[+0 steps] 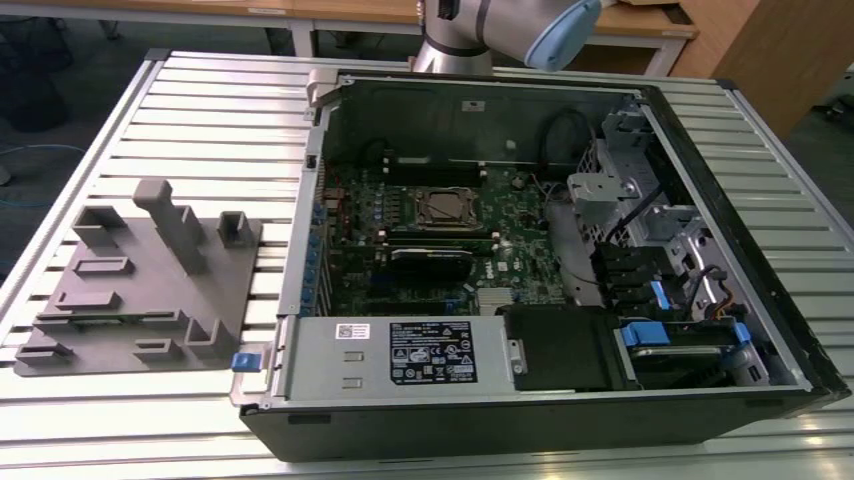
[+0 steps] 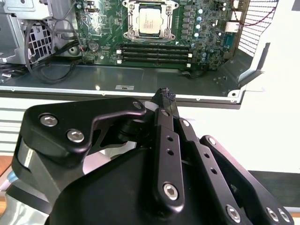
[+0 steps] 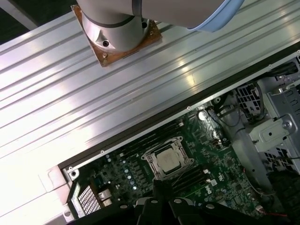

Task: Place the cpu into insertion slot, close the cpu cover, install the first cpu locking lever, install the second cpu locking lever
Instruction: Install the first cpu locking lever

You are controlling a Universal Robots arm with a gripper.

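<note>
1. The cpu (image 2: pixel 149 21), a small flat square chip with a silvery-grey metal top, sits in the insertion slot (image 2: pixel 130 22), the small square dark socket with a thin metal rim on the green motherboard (image 1: pixel 441 235); in the first wrist view the chip (image 3: pixel 168 161) shows inside the socket frame (image 3: pixel 149 161) as well.
2. The cpu cover (image 2: pixel 150 4), a thin silvery metal frame with a large window, appears to lie around the chip (I cannot tell whether it is latched).
3. The black open-sided computer case (image 1: pixel 747 330) lies flat on the ribbed white metal table (image 1: pixel 214 110) and holds the board, a grey power supply box (image 1: pixel 400 355) with a label, silver drive cages (image 1: pixel 627 180) and bundles of black cables (image 1: pixel 567 130).
4. Long narrow black memory slots (image 2: pixel 154 51) run just beside the socket.
5. My gripper (image 2: pixel 164 96), black with linked fingers, hangs high over the inside of the case, above the area of the socket; its fingertips are pressed together with nothing between them.
6. A grey moulded fixture tray (image 1: pixel 140 280) with upright posts rests on the table at the exterior view's left, beside the case.
</note>
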